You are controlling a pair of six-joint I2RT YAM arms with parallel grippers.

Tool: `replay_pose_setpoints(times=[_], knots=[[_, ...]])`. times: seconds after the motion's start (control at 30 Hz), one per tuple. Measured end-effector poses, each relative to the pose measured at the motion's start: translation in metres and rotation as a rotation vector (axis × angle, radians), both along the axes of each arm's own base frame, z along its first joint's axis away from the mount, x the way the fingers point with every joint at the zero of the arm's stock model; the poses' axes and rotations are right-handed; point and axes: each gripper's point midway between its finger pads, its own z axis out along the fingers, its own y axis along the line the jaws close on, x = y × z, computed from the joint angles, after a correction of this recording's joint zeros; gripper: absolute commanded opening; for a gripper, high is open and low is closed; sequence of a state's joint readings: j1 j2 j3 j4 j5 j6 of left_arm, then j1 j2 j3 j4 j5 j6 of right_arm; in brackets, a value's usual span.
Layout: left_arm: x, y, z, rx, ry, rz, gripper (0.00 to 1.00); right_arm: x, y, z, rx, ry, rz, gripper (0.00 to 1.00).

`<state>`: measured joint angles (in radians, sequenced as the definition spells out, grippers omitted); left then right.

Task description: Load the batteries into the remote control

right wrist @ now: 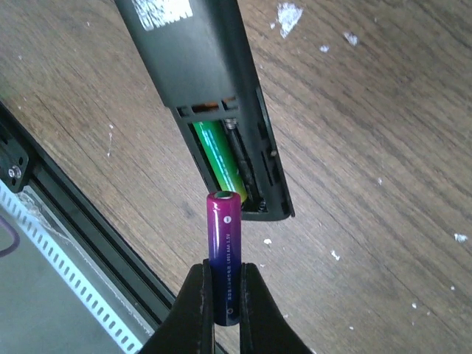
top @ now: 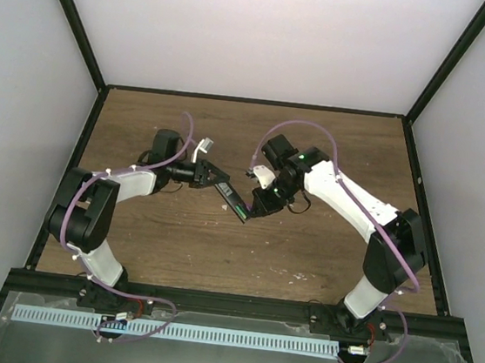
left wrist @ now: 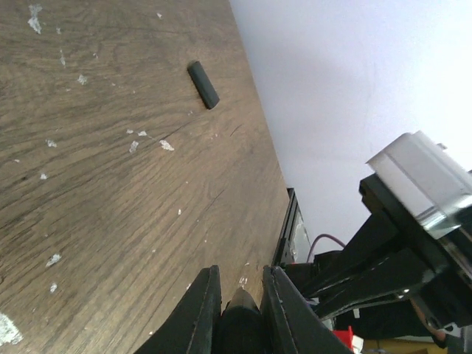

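Observation:
My left gripper (top: 214,176) is shut on one end of the black remote control (top: 233,201) and holds it above the table. In the left wrist view the remote's end (left wrist: 240,321) sits between the fingers (left wrist: 203,310). In the right wrist view the remote (right wrist: 195,66) shows its back with the battery bay open, and the green battery (right wrist: 220,155) lies in one slot. My right gripper (right wrist: 225,306) is shut on the purple-blue battery (right wrist: 224,243). That battery points at the bay's open end, just short of it. The right gripper (top: 258,202) is at the remote's near tip.
A small black flat piece (left wrist: 203,84) lies on the wooden table (top: 173,252), away from the grippers. The black frame rail (right wrist: 66,221) and a white slotted strip (top: 173,330) run along the table's near edge. White specks dot the wood.

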<state>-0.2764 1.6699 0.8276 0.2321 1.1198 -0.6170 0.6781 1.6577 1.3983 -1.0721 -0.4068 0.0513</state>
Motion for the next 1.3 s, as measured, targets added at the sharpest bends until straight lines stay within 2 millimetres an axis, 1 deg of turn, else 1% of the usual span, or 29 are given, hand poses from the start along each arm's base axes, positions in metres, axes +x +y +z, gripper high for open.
replay_pose_setpoints(times=[0.17, 0.37, 0.63, 1.03, 1.3], knots=[[0.004, -0.001, 0.007, -0.031, 0.005, 0.017, 0.00, -0.004, -0.003, -0.001, -0.013, 0.019, -0.003, 0.01], [0.000, -0.004, 0.008, -0.052, 0.027, 0.015, 0.00, -0.003, -0.003, -0.003, -0.017, 0.020, -0.002, 0.01], [-0.006, -0.005, 0.004, -0.055, 0.043, 0.005, 0.00, -0.002, -0.003, -0.016, -0.046, 0.044, 0.008, 0.01], [-0.010, -0.006, 0.003, -0.060, 0.058, -0.005, 0.00, 0.004, 0.002, -0.013, -0.040, 0.030, 0.015, 0.01], [-0.012, -0.006, 0.000, -0.064, 0.074, 0.002, 0.00, -0.001, 0.006, -0.013, -0.040, 0.033, 0.039, 0.01]])
